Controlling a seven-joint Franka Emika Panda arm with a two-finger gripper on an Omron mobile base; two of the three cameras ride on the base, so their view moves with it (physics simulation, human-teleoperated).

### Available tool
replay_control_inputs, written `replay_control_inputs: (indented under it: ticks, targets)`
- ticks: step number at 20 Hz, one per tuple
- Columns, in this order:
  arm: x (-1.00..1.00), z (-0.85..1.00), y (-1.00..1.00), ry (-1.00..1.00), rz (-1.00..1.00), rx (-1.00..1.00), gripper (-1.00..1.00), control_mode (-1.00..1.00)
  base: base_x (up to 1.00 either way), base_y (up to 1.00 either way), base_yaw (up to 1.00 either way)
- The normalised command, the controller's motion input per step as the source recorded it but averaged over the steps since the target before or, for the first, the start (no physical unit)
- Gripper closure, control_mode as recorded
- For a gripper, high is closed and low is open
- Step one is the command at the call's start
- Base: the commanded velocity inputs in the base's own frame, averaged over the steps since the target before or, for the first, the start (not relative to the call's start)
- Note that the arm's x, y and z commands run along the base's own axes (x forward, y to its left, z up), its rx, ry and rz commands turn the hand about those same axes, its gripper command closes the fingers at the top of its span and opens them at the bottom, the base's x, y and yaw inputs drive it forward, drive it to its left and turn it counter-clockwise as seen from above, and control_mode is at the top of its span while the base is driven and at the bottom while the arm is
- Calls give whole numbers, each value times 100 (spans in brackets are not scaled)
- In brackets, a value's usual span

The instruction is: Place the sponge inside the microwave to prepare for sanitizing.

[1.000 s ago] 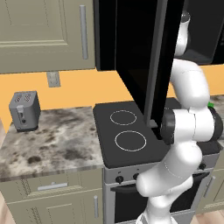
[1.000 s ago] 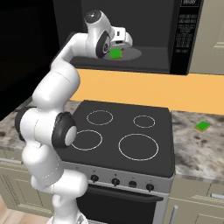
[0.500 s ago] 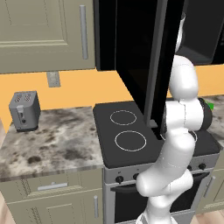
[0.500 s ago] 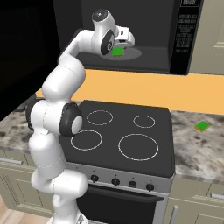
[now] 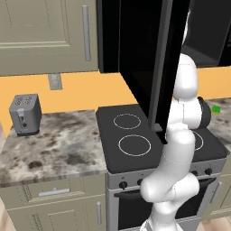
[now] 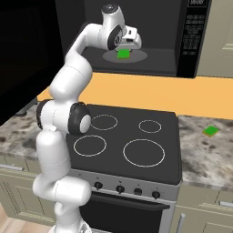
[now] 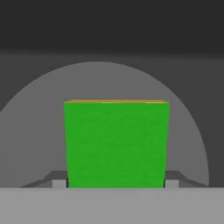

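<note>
1. At the far left of your left base view, a grey toaster (image 5: pixel 25 114) stands on the marbled counter (image 5: pixel 58 149), below the beige wall cabinets (image 5: pixel 45 36).
2. Next comes the black cooktop (image 6: pixel 132 143) with its four rings, and a row of knobs (image 6: pixel 120 189) on the oven front below it.
3. Above the stove you see the microwave (image 6: pixel 193 41), its tall black door (image 5: pixel 151 67) swung open over the cooktop.
4. Inside the cavity, the gripper (image 6: pixel 129 45) sits just above the round turntable (image 6: pixel 139 55).
5. The green sponge (image 7: pixel 116 144) is held just above that turntable; in your hand view it sits between the two fingertips (image 7: pixel 59 183).
6. Far right, a second green sponge (image 6: pixel 210 131) lies on the counter beside the stove.
</note>
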Motion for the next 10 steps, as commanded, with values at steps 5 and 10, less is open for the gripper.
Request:
replay_control_inputs:
  ticks: [5,10]
  targets:
    - [9,-18,0,0,0,7,100,-100,0,0,0]
    - [6,-24,0,0,0,9,-100,-100,0,0,0]
